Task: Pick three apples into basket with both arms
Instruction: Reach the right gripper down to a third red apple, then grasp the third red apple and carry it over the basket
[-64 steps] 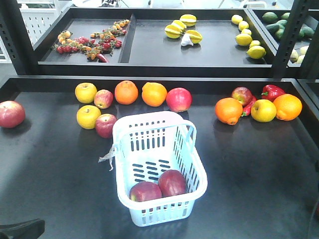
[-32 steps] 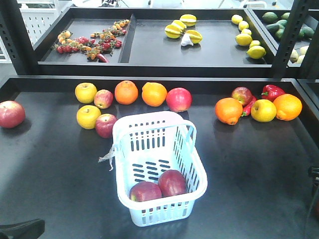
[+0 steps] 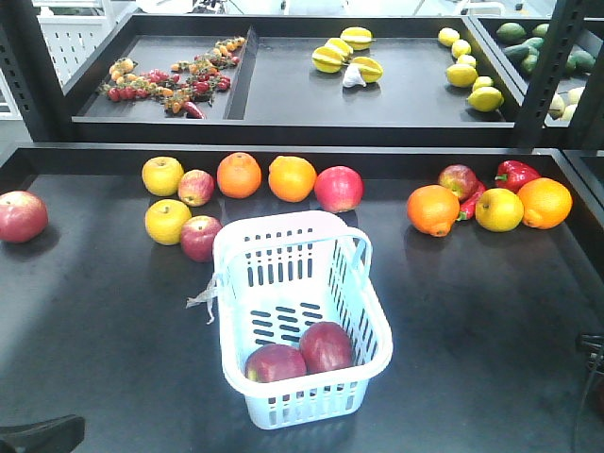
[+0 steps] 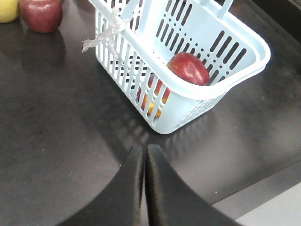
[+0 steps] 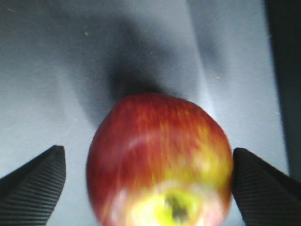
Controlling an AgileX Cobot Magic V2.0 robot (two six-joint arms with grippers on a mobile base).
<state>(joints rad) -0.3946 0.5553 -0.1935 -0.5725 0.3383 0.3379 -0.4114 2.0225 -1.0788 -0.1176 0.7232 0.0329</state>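
Two dark red apples in the basket, a third between the right jaws

The pale blue-white slotted plastic basket [image 3: 300,321] stands on the black table [image 3: 472,311], and two round dark red apples [image 3: 276,362] [image 3: 327,346] lie touching at its near end; a scrap of clear plastic [image 4: 104,36] hangs from its rim. In the left wrist view the black left gripper [image 4: 145,155] has its jaws pressed together, close above the table well to the left of the basket. In the right wrist view the right gripper [image 5: 146,181] has its jaws spread wide on either side of a third red apple with a yellowish stem dimple [image 5: 160,162], which sits on the table without either jaw touching it.
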